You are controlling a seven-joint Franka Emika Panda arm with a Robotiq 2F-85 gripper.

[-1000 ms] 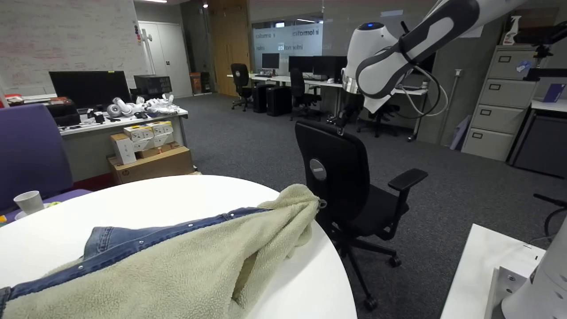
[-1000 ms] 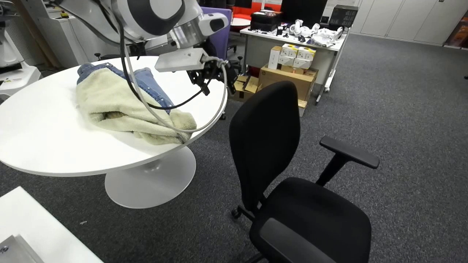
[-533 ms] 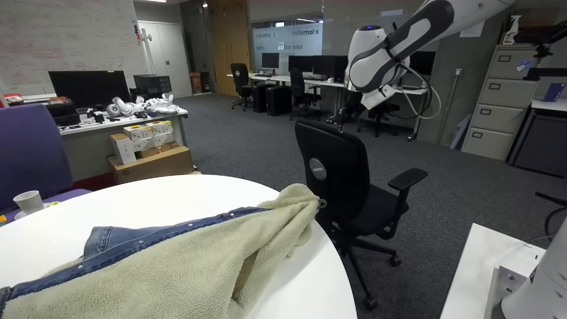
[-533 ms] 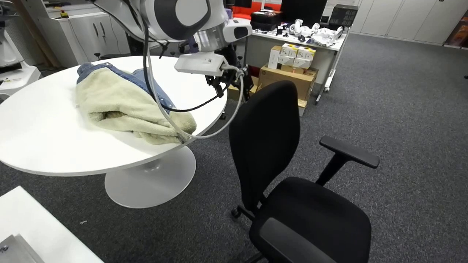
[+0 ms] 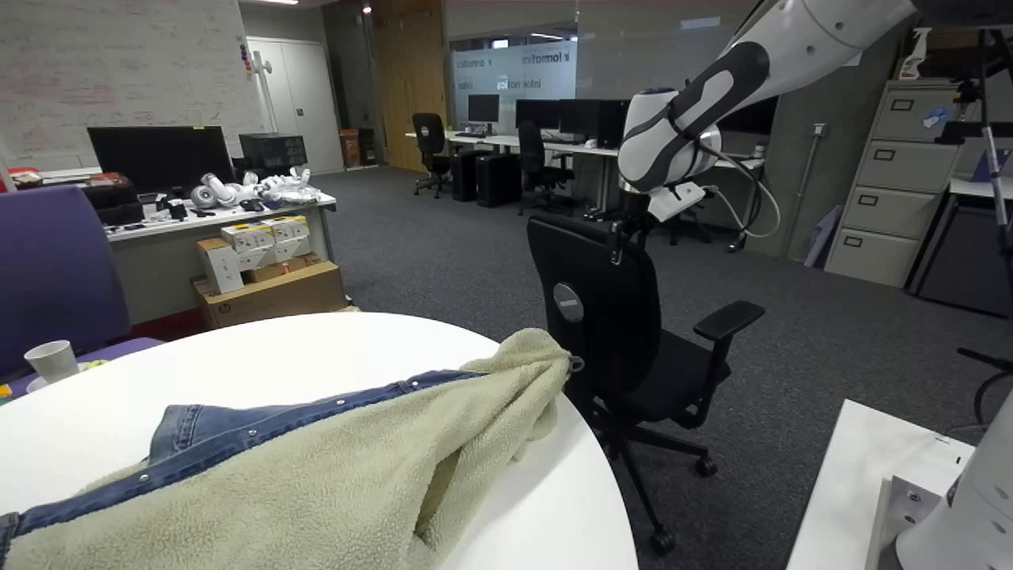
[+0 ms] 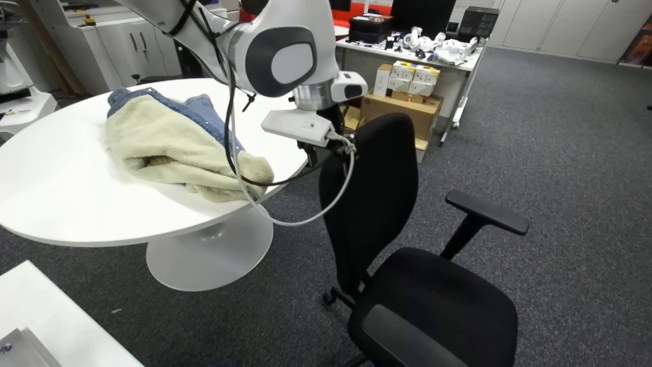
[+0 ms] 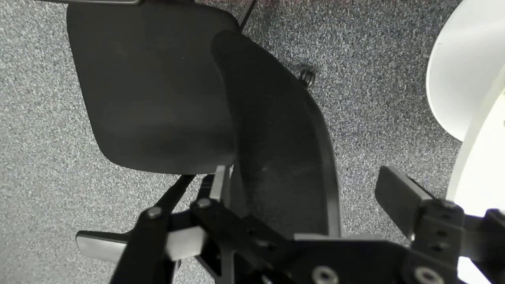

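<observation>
My gripper is open and empty, with its two fingers spread wide in the wrist view. Between the fingers in that view lies the backrest of a black office chair. In an exterior view the gripper is at the top of the chair's backrest; contact cannot be told. In an exterior view the gripper is partly hidden by the cables and a white box on the wrist. A jacket with cream fleece lining and blue denim lies on a round white table. It shows beside the arm too.
The chair's armrest and seat stand beside the round table. A loop of cables hangs from the wrist. A white robot stand is at lower right. Boxes are stacked under a desk. A paper cup sits by a purple chair.
The arm and gripper have moved across, away from the jacket, and down to the top of the chair's backrest. The jacket and chair have not moved.
</observation>
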